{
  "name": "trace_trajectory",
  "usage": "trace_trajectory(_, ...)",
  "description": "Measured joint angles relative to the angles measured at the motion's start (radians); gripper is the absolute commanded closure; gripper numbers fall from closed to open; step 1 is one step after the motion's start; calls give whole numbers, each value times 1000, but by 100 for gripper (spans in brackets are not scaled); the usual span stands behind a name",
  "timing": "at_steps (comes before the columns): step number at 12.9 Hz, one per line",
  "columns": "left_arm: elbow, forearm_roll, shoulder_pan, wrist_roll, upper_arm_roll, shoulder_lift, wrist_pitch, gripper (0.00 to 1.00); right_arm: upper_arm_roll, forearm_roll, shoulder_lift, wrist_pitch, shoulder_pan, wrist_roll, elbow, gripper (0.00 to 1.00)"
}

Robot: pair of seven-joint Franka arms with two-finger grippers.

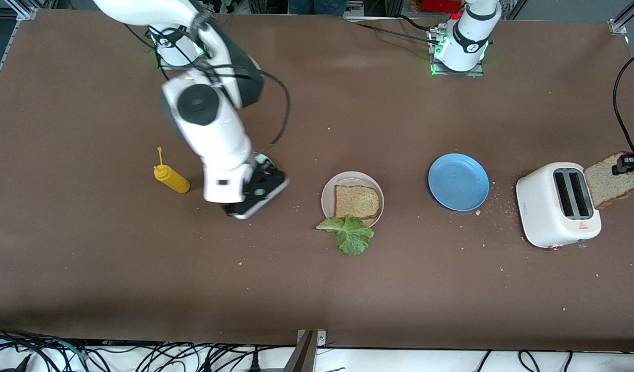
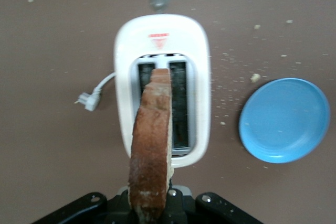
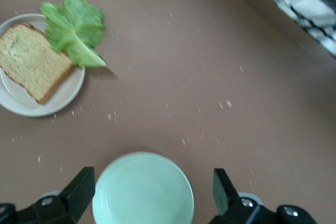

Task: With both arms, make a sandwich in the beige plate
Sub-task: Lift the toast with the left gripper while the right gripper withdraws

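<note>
From the front, one toast slice is lying on the beige plate, lettuce overlapping its nearer rim. The left wrist view is showing the left gripper clamping a second slice over the toaster; its red mark is unreadable. The right wrist view alone is revealing a mint plate under the right gripper, whose jaws are spread wide and holding nothing.

Front cam looks down high across the table at both bases; wrist cams hang close, straight down. Right wrist shares the beige plate, left the toaster.

Toaster, blue plate, mustard bottle
</note>
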Motion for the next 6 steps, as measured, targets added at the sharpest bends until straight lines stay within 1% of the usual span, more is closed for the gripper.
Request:
trace_trajectory(1, 17, -77, -15, 0, -10, 0, -31, 100, -43, 29, -24, -95, -20, -23, 23, 0)
trace_trajectory(3, 19, -290, -48, -1, -19, 10, -75, 100, -158, 69, -44, -230, -48, -85, 83, 0)
trace_trajectory(4, 16, -385, -68, 1, -21, 33, -99, 100, -219, 77, -44, -271, -59, -105, 106, 0)
trace_trajectory(6, 14, -516, -127, 49, -26, 115, -111, 100, -326, 83, -44, -309, -72, -118, 122, 0)
